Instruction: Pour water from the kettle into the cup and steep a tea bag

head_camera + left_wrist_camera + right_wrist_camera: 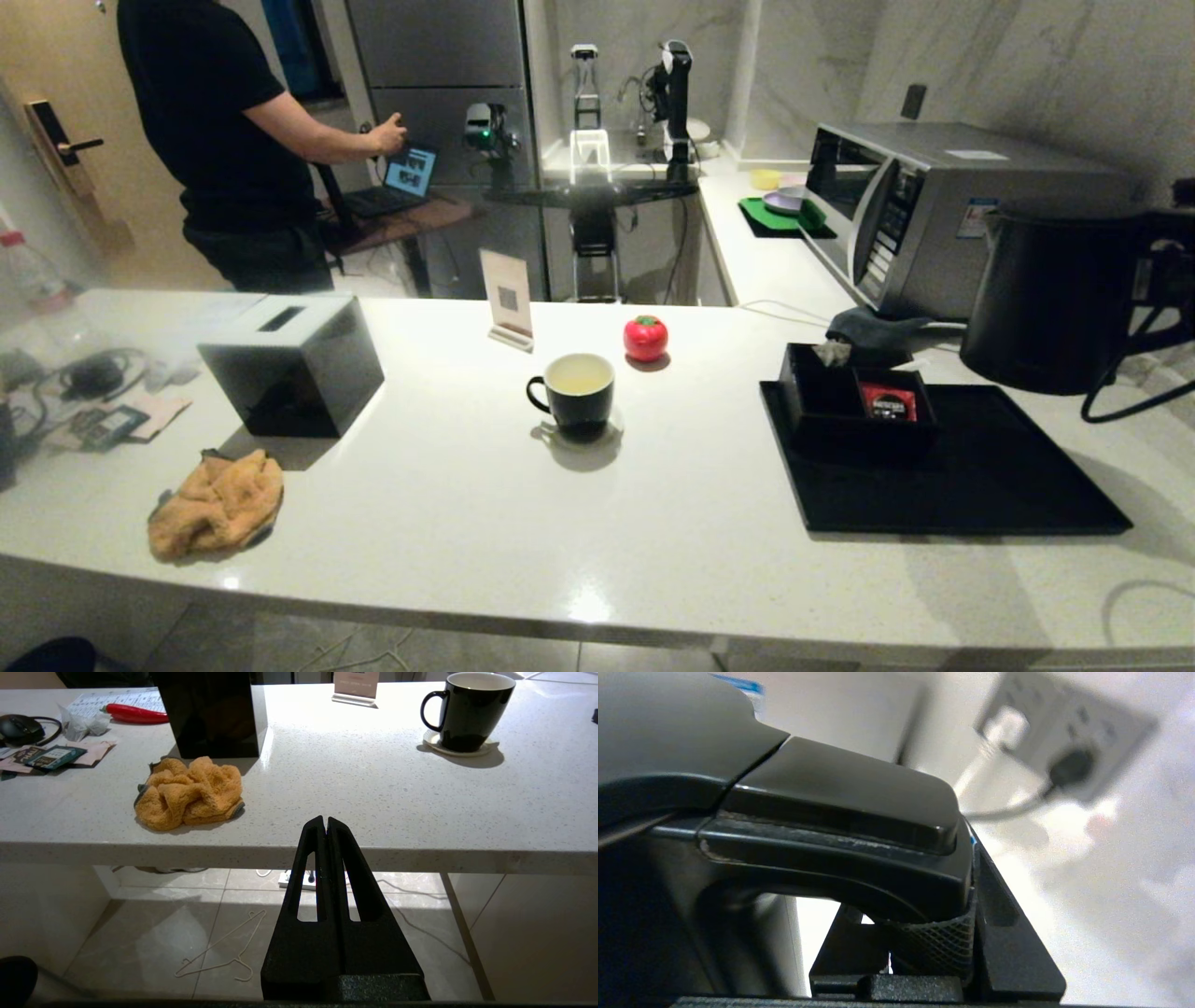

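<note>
Clamping the kettle [1050,299] by its handle, the right gripper [934,947] holds it far right of the cup [574,392], which holds pale yellowish water [579,373]. Nearer the kettle, a compartment box [864,401] holds a red packet [887,401], lettering unreadable. The left gripper [325,822] is pressed together in front of the counter [560,523] edge.

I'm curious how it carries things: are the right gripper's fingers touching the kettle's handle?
Touching. In the right wrist view, the right gripper has its fingers pressed around the kettle handle, with no gap showing.

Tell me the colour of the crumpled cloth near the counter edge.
Orange-yellow cloth, clearest in the left wrist view.
</note>
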Controlling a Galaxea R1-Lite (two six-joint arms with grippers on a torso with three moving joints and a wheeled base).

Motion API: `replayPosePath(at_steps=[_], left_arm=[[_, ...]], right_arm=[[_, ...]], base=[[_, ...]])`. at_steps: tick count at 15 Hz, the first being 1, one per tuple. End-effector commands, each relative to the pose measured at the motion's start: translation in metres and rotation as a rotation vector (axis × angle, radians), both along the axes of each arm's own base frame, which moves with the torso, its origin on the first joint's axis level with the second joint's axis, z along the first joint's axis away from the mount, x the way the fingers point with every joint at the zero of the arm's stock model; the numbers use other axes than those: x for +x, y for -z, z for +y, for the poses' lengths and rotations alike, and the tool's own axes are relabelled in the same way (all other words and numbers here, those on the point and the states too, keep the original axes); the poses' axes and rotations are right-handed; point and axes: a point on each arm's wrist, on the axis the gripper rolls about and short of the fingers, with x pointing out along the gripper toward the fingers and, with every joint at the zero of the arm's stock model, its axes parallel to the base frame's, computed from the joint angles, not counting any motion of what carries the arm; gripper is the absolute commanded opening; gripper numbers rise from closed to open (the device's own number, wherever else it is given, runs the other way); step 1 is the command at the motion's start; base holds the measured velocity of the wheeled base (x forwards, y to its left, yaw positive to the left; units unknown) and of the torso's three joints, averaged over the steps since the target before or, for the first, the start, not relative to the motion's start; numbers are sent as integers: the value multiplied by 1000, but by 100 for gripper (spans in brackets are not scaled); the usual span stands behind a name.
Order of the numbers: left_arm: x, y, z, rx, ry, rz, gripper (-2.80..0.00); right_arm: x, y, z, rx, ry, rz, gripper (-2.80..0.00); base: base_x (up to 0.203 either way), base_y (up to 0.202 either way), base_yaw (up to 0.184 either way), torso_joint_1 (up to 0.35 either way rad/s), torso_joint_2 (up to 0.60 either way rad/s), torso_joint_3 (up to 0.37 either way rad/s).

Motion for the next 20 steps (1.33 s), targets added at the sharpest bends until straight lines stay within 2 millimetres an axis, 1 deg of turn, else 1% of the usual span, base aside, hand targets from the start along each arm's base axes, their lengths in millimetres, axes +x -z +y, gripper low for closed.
replayPosePath(at_steps=[1, 5, 8, 14, 20], left_arm=[[0, 0, 0, 0, 0, 1, -280], [0, 0, 0, 0, 0, 2, -280], [0, 0, 0, 0, 0, 1, -280], [0, 0, 0, 0, 0, 1, -280], [0, 0, 0, 0, 0, 2, -280]], right_arm=[[-8, 7, -5, 17, 20, -8, -280], [-20, 31, -5, 67, 26, -30, -280], [-26, 51, -2, 89, 25, -11, -280], [-19, 85, -5, 96, 22, -8, -280], [-8, 106, -8, 138, 20, 15, -280]], base=[[0, 0, 0, 0, 0, 0], [0, 0, 0, 0, 0, 0], [0, 0, 0, 0, 0, 0], [0, 0, 0, 0, 0, 0], [0, 0, 0, 0, 0, 0]])
